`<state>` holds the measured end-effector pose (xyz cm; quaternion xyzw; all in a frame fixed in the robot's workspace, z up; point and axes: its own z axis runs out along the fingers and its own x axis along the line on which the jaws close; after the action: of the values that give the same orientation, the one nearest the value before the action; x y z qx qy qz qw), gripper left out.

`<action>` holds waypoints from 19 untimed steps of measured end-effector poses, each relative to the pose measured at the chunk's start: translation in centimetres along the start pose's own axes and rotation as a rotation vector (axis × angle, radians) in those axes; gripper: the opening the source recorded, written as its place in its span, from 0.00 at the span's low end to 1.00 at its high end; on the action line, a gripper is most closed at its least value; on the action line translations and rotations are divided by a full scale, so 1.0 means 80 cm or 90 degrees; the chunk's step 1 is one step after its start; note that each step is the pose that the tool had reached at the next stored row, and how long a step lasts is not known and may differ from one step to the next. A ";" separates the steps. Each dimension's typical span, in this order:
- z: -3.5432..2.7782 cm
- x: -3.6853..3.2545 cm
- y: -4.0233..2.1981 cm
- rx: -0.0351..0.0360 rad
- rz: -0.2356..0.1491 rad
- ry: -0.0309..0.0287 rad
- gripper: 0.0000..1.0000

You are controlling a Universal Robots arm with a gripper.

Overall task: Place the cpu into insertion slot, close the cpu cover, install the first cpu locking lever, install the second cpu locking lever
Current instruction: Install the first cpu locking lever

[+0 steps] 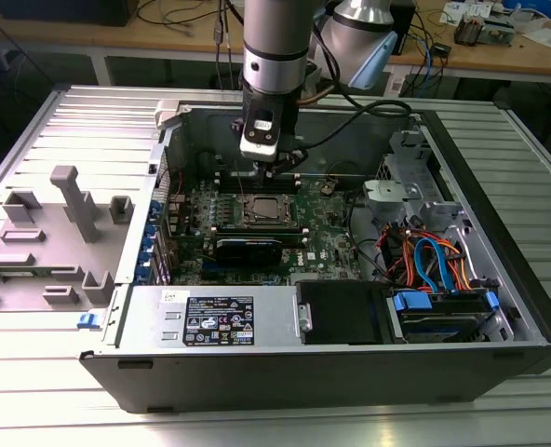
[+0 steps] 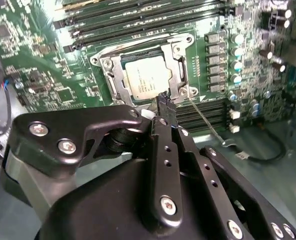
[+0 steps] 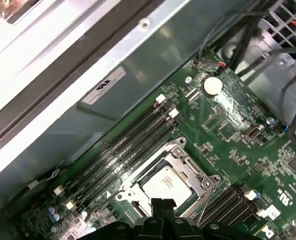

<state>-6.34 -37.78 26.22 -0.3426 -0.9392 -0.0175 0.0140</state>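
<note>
Ribbed metal table (image 1: pixel 43 391) — open computer case (image 1: pixel 303 382), grey fixture (image 1: pixel 66 223) on it.

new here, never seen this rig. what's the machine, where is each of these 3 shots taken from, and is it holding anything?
The machine is one robot arm reaching down into an open desktop computer case, which lies on its side on a slatted metal table. The exterior view comes from a camera off the arm and takes in the whole scene. Both wrist views come from cameras riding on the arm, looking past the gripper at the green motherboard. The cpu already sits in the insertion slot, with the cpu cover lying flat around it. A thin wire lever sticks out beside the socket. The jaws are together near the socket's edge and seem to hold nothing.
</note>
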 end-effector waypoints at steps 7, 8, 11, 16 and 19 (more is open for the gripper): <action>0.0001 0.0000 0.0000 0.0045 -0.119 0.0028 0.11; 0.0000 0.0000 0.0000 0.0051 -0.134 0.0031 0.11; 0.0000 0.0000 0.0000 0.0062 -0.167 0.0036 0.11; 0.0001 -0.0001 0.0000 0.0052 -0.184 0.0015 0.11; 0.0001 0.0000 0.0000 0.0054 -0.189 0.0015 0.11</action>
<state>-6.34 -37.79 26.22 -0.2001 -0.9796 -0.0158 0.0139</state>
